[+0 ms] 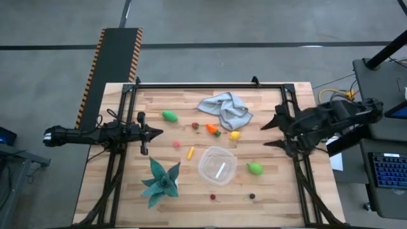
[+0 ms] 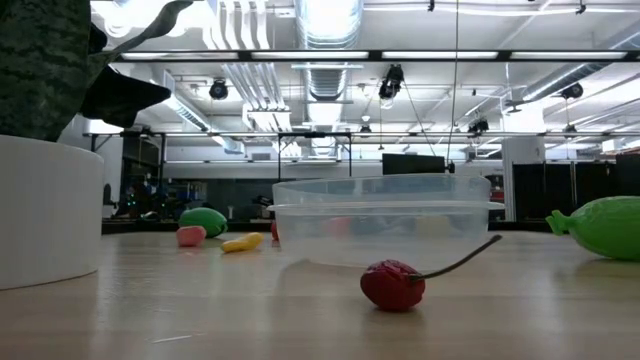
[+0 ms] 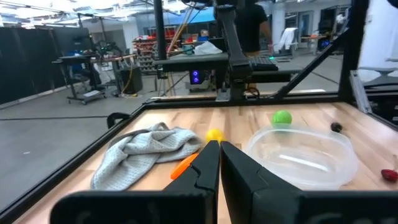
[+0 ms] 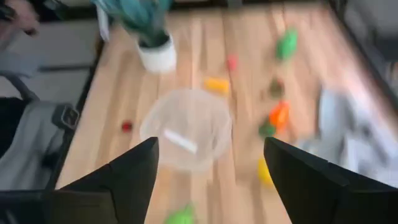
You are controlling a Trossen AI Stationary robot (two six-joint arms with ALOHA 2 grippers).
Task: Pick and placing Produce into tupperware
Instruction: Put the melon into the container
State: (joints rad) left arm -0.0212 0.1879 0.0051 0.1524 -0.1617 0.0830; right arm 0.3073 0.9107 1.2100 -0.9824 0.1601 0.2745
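Observation:
The clear round tupperware (image 1: 217, 165) stands on the table's near middle, with only a white glint inside. Produce lies around it: a green piece (image 1: 169, 116), an orange one (image 1: 213, 129), a yellow one (image 1: 234, 135), a pink one (image 1: 177, 144), a yellow-orange stick (image 1: 190, 152), a green one (image 1: 255, 168), a red cherry (image 1: 213, 197) and a dark piece (image 1: 252, 196). My left gripper (image 1: 152, 132) hovers shut over the table's left side. My right gripper (image 1: 268, 135) hangs open over the right side, pointing at the tupperware (image 4: 186, 127).
A crumpled grey-blue cloth (image 1: 226, 108) lies at the far middle. A teal spiky plant (image 1: 161, 181) in a white pot (image 2: 45, 210) stands near left of the tupperware. Black frame rails run along the left, far and right table edges.

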